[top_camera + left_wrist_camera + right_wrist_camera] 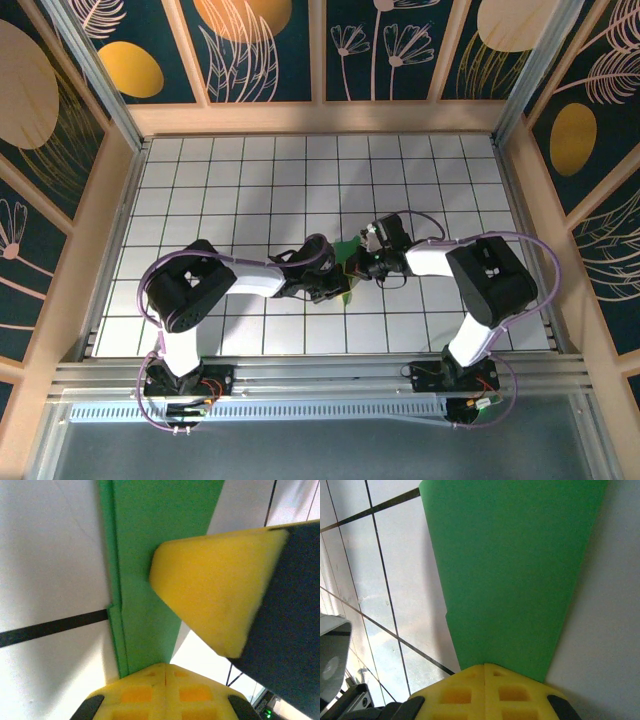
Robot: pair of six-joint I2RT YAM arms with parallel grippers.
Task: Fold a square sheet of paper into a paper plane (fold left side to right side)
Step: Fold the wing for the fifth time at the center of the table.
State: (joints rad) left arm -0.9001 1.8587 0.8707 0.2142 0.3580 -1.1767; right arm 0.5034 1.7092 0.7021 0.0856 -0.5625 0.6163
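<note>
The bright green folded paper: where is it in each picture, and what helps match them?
Top external: the bright green folded paper is a small patch at the picture's centre.
Left wrist: the paper is a narrow strip from top edge to bottom centre.
Right wrist: the paper is a wide wedge narrowing towards bottom centre.
Shared landmark: white floor tiles with dark grid lines.

Both arms are rising from their bases and bending inward, forearms stretching toward each other so the wrists are almost meeting at the middle. The left claw (pixel 336 283) is pointing downward, its yellow fingers (pixel 135 695) pressing together with no gap. The right claw (pixel 366 262) is angling down just beside it, its fingers (pixel 455 695) likewise closed tight.
</note>
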